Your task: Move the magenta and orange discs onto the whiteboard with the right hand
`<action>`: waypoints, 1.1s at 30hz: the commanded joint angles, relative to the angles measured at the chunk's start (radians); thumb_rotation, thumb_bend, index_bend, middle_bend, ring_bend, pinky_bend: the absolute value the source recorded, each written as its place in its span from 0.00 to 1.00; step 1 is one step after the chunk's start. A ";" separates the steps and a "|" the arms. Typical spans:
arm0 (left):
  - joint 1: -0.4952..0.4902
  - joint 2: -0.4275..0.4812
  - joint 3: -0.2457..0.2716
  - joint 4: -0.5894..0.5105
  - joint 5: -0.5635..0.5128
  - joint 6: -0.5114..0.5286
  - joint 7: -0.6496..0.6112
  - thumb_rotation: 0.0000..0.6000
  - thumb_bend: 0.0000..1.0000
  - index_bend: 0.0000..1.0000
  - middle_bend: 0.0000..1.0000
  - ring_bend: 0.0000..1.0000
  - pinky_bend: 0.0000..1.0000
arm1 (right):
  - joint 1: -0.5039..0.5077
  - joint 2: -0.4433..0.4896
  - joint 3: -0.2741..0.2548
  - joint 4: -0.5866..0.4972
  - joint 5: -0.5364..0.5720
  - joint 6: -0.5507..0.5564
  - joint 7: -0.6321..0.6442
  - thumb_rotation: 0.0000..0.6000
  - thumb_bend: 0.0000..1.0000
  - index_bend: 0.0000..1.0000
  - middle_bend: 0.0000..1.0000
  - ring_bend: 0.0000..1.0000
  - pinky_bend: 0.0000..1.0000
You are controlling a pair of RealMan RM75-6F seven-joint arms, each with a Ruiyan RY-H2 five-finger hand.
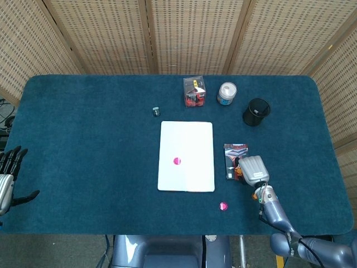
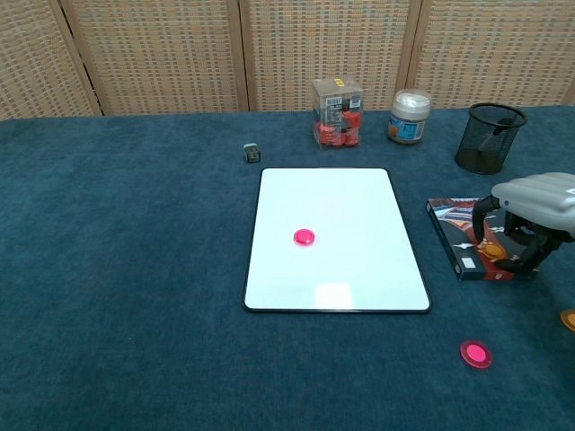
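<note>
We record one magenta disc [image 2: 305, 237] lying on the whiteboard [image 2: 359, 206], a little left of the board's middle; we judge that part of the task done. A second magenta disc [image 2: 476, 353] lies on the tabletop [image 2: 135, 269] near the front edge, off the whiteboard's front-right corner and apart from it; an orange disc [image 2: 569, 319] shows only as a sliver at the right border of the chest view — both, in our judgement, are left to move.

The right hand [image 2: 530, 215] hovers over the flat printed box [image 2: 472, 238] just right of the whiteboard, fingers curled downward; we cannot tell whether anything sits in them. The left hand [image 1: 8, 173] is held above the tabletop's left edge, fingers spread, holding nothing.

Containers along the back edge: a clear box [image 2: 338, 112] with red pieces inside; a white-lidded jar [image 2: 410, 116], contents not visible; a black mesh cup [image 2: 489, 137] toward the back-right corner — we cannot tell what, if anything, it holds. A small dark object [image 2: 252, 153] sits just behind the whiteboard's back-left corner.
</note>
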 commanded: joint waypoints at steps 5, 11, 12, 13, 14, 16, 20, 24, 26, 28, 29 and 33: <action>0.000 0.000 0.000 0.000 0.000 0.000 0.000 1.00 0.00 0.00 0.00 0.00 0.00 | -0.001 -0.001 0.003 0.002 0.001 -0.007 0.003 1.00 0.36 0.50 0.90 0.95 1.00; 0.000 0.000 0.000 -0.001 0.000 0.000 0.001 1.00 0.00 0.00 0.00 0.00 0.00 | -0.003 -0.001 0.012 -0.004 -0.006 -0.013 0.026 1.00 0.36 0.50 0.90 0.95 1.00; 0.000 0.000 0.000 -0.001 0.000 0.000 0.000 1.00 0.00 0.00 0.00 0.00 0.00 | -0.003 0.000 0.014 -0.007 -0.006 -0.014 0.026 1.00 0.36 0.50 0.90 0.95 1.00; 0.000 0.000 0.000 -0.001 0.000 0.000 0.000 1.00 0.00 0.00 0.00 0.00 0.00 | -0.001 0.000 0.018 -0.012 -0.005 -0.014 0.027 1.00 0.36 0.50 0.90 0.95 1.00; 0.000 0.000 0.001 -0.001 0.000 0.000 0.001 1.00 0.00 0.00 0.00 0.00 0.00 | 0.000 0.000 0.021 -0.015 -0.003 -0.014 0.028 1.00 0.36 0.50 0.90 0.95 1.00; -0.001 0.000 0.001 0.000 -0.001 -0.002 0.002 1.00 0.00 0.00 0.00 0.00 0.00 | 0.007 0.001 0.035 -0.031 0.001 -0.014 0.027 1.00 0.36 0.50 0.90 0.95 1.00; -0.002 -0.001 0.001 -0.001 -0.001 -0.004 0.005 1.00 0.00 0.00 0.00 0.00 0.00 | 0.036 -0.002 0.070 -0.086 0.017 -0.010 0.001 1.00 0.36 0.50 0.90 0.95 1.00; -0.003 -0.001 0.001 -0.001 -0.002 -0.005 0.006 1.00 0.00 0.00 0.00 0.00 0.00 | 0.087 -0.033 0.103 -0.145 0.056 0.003 -0.086 1.00 0.36 0.50 0.90 0.95 1.00; -0.003 -0.001 0.000 0.000 -0.004 -0.006 0.004 1.00 0.00 0.00 0.00 0.00 0.00 | 0.112 -0.058 0.115 -0.165 0.079 0.010 -0.130 1.00 0.36 0.50 0.90 0.95 1.00; -0.004 0.000 -0.002 0.001 -0.007 -0.008 0.000 1.00 0.00 0.00 0.00 0.00 0.00 | 0.145 -0.098 0.130 -0.182 0.115 0.022 -0.187 1.00 0.36 0.50 0.90 0.95 1.00; -0.004 0.001 -0.002 0.001 -0.008 -0.009 -0.003 1.00 0.00 0.00 0.00 0.00 0.00 | 0.164 -0.122 0.136 -0.187 0.138 0.031 -0.222 1.00 0.36 0.50 0.90 0.95 1.00; -0.004 0.005 -0.004 0.003 -0.010 -0.010 -0.015 1.00 0.00 0.00 0.00 0.00 0.00 | 0.217 -0.200 0.152 -0.178 0.197 0.064 -0.312 1.00 0.36 0.50 0.90 0.95 1.00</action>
